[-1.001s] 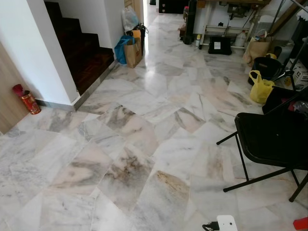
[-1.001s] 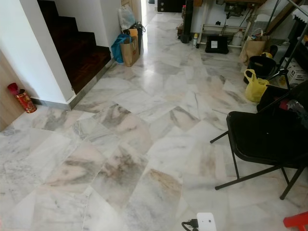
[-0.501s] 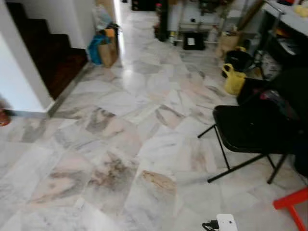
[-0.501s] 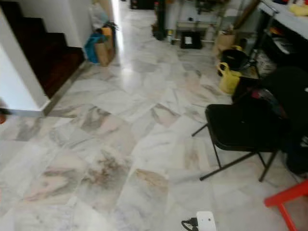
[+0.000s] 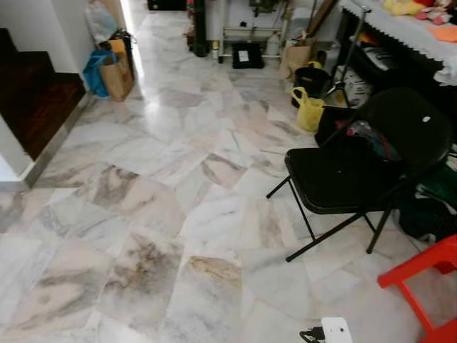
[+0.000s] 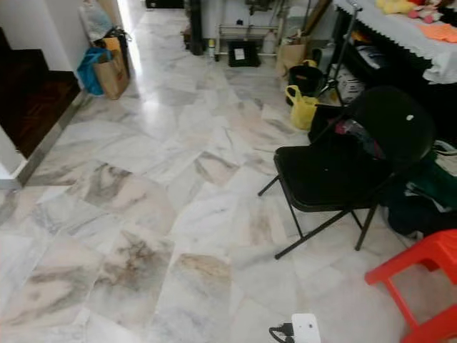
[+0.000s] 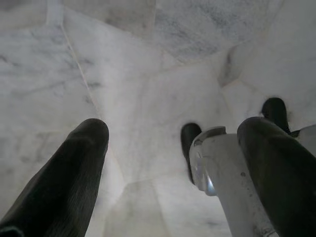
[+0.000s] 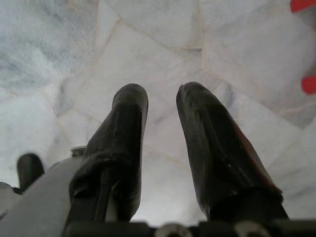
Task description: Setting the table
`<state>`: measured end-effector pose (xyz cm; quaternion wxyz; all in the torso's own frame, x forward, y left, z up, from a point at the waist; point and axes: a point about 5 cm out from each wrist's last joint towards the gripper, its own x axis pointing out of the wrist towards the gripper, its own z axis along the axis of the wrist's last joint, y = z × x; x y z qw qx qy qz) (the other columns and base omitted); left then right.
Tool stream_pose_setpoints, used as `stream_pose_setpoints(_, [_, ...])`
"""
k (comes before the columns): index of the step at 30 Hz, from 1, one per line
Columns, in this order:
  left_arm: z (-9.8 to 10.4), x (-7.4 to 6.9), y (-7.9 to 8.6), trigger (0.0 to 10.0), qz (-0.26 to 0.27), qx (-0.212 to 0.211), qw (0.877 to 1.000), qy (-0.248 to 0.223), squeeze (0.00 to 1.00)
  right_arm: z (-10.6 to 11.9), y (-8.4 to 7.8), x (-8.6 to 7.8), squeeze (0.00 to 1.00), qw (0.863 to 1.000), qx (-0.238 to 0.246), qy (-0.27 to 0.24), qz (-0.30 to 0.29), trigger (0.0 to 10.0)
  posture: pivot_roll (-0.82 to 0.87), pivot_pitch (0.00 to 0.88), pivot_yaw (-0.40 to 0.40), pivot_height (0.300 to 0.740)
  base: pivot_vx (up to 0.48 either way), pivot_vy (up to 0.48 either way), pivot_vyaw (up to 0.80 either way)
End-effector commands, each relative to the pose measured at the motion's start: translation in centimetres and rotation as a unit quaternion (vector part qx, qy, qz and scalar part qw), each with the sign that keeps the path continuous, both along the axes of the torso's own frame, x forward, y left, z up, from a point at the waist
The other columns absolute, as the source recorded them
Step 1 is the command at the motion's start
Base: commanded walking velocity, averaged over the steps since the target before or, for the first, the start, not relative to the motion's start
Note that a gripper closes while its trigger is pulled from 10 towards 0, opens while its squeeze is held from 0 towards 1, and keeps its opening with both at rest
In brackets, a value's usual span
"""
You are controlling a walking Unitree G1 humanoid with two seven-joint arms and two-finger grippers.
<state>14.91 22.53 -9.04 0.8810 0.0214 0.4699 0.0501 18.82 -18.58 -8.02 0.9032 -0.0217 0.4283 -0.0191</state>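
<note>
A table under a white lace-edged cloth stands at the far right, with yellow and orange items on top. My left gripper hangs over the marble floor, open, its fingers wide apart and nothing between them. My right gripper also hangs over the floor, open with a narrow gap and holding nothing.
A black folding chair stands right of centre before the table, a red plastic stool at the lower right. A yellow bag and black bucket sit beyond. Paper bags and dark stairs are left. Marble floor stretches ahead.
The camera has swung to the right: the stairs slid off to the left, while the chair, the clothed table and the red stool came further into view. Nothing itself moved.
</note>
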Motion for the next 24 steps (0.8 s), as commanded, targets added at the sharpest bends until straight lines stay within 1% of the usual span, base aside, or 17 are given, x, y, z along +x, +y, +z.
stream_pose_setpoints(1, [1.1, 2.5, 1.0, 10.0, 0.069, -0.033, 0.997, -0.019, 0.0, 0.4, -2.1, 0.6, 0.0, 0.991, 0.073, 0.033, -0.105, 10.0, 0.07, 0.0, -0.03, 0.74, 0.0, 0.0, -0.8])
stream_pose_setpoints(3, [1.1, 2.4, 0.9, 10.0, 0.067, -0.034, 0.997, -0.016, 0.0, 0.4, -1.6, 0.8, 0.0, 0.991, 0.077, 0.033, -0.105, 10.0, 0.07, 0.0, -0.027, 0.74, 0.0, 0.0, -0.8])
stream_pose_setpoints(4, [1.1, 2.4, 0.9, 10.0, 0.067, -0.034, 0.997, -0.016, 0.0, 0.4, -1.6, 0.8, 0.0, 0.991, 0.077, 0.033, -0.105, 10.0, 0.07, 0.0, -0.027, 0.74, 0.0, 0.0, -0.8])
stream_pose_setpoints(5, [1.0, 2.3, 0.9, 10.0, 0.066, -0.035, 0.997, -0.015, 0.0, 0.4, -1.2, 1.0, 0.0, 0.991, 0.078, 0.034, -0.099, 10.0, 0.06, 0.0, -0.023, 0.74, 0.0, 0.0, -0.8])
stream_pose_setpoints(8, [1.0, 2.2, 0.9, 10.0, 0.067, -0.034, 0.997, -0.013, 0.0, 0.3, -0.8, 1.1, 0.0, 0.992, 0.079, 0.036, -0.091, 10.0, 0.07, 0.0, -0.022, 0.74, 0.0, 0.0, -0.8])
stream_pose_setpoints(16, [0.9, 1.8, 1.3, 10.0, 0.068, -0.029, 0.997, -0.009, 0.0, 0.3, -0.7, 1.0, 0.0, 0.992, 0.077, 0.034, -0.093, 10.0, 0.07, 0.0, -0.018, 0.74, 0.0, 0.0, -0.8])
stream_pose_setpoints(24, [0.8, 1.7, 1.3, 10.0, 0.064, -0.028, 0.998, -0.005, 0.0, 0.3, -0.5, 1.0, 0.0, 0.992, 0.079, 0.032, -0.096, 10.0, 0.07, 0.0, -0.018, 0.74, 0.0, 0.0, -0.8])
